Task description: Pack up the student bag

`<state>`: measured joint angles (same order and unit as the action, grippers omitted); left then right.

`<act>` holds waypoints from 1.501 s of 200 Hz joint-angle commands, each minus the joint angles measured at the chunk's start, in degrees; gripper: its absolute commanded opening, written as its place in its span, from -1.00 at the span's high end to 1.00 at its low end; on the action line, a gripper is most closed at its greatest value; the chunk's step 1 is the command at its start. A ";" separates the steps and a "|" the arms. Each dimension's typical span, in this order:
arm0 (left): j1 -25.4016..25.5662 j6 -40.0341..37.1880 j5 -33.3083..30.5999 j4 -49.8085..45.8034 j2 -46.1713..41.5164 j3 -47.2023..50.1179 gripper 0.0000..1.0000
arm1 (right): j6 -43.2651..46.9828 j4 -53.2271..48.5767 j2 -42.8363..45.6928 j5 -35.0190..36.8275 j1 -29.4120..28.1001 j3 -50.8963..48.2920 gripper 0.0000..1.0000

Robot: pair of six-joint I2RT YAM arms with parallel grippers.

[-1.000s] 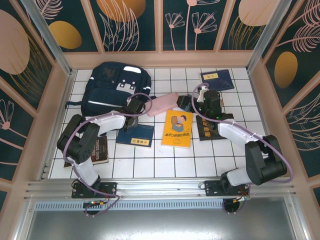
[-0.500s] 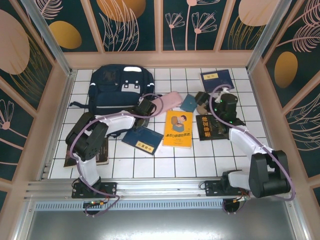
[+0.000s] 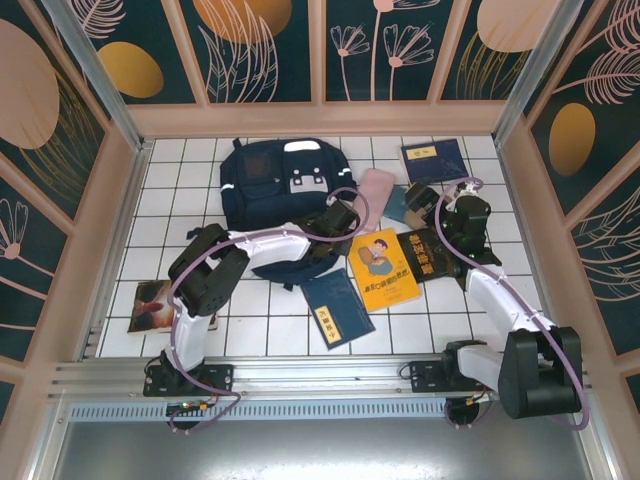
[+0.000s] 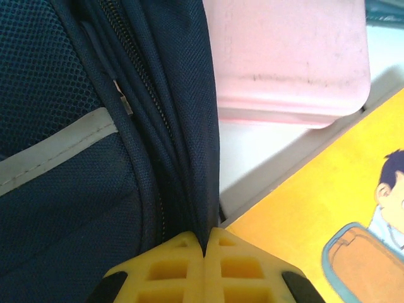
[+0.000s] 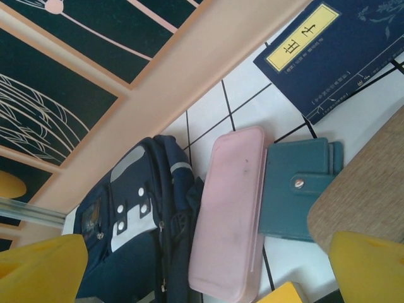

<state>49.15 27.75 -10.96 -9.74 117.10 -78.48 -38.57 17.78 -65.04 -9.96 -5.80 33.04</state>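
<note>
1. Your student bag [image 3: 275, 185] lies flat at the far middle of the tiled table [image 3: 265, 335]: navy fabric, thin pale stripe, white-grey buckle patches facing up.
2. Your left gripper [image 4: 205, 243] is clenched on the bag's edge seam, beside the pink case [image 4: 284, 57].
3. Your right gripper [image 5: 208, 268] hangs spread wide, grasping nothing.

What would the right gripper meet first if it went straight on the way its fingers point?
Probably the pink pencil case, lying straight ahead of the right gripper, between its open fingers; the teal wallet lies right beside it. Depth is unclear.
</note>
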 commanded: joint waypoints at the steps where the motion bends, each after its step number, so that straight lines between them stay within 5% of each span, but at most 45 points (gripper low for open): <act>1: 0.65 1.48 -2.20 -1.60 1.24 -3.05 1.00 | -1.07 2.37 -0.08 -0.96 0.27 -0.85 -0.98; 28: -1.26 3.89 -10.58 -6.35 1.36 -2.65 1.00 | -1.33 4.26 -0.43 -3.20 0.23 -1.37 -0.98; 64: -3.86 4.57 -5.78 -0.28 0.27 -0.88 0.99 | -0.41 6.05 -1.99 -4.85 -1.46 -1.14 -0.98; 89: -3.86 3.89 -3.36 1.00 -0.82 -2.27 0.13 | 0.48 6.53 -2.95 -5.24 -2.43 -0.87 -0.98; 109: -4.13 3.24 -3.67 0.82 -3.81 -1.69 -0.05 | 1.44 7.67 -3.73 -6.51 -2.98 -0.91 -0.98; 186: -10.45 -0.57 -7.97 -1.27 -16.20 7.00 0.04 | 9.67 13.10 -11.91 -11.04 -9.98 1.74 -0.89; 233: -11.86 -6.33 -7.80 0.36 -16.11 12.54 0.10 | 13.60 7.52 -18.61 -11.30 -13.19 8.90 -0.31; 300: -11.83 -10.70 -9.00 1.47 -15.94 17.38 0.07 | 13.88 -1.97 -31.12 -11.63 -15.13 23.38 0.14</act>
<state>37.17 19.86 -18.61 -9.15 100.66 -62.98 -25.32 20.36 -92.18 -21.78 -19.59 50.94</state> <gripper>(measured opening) 0.466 0.442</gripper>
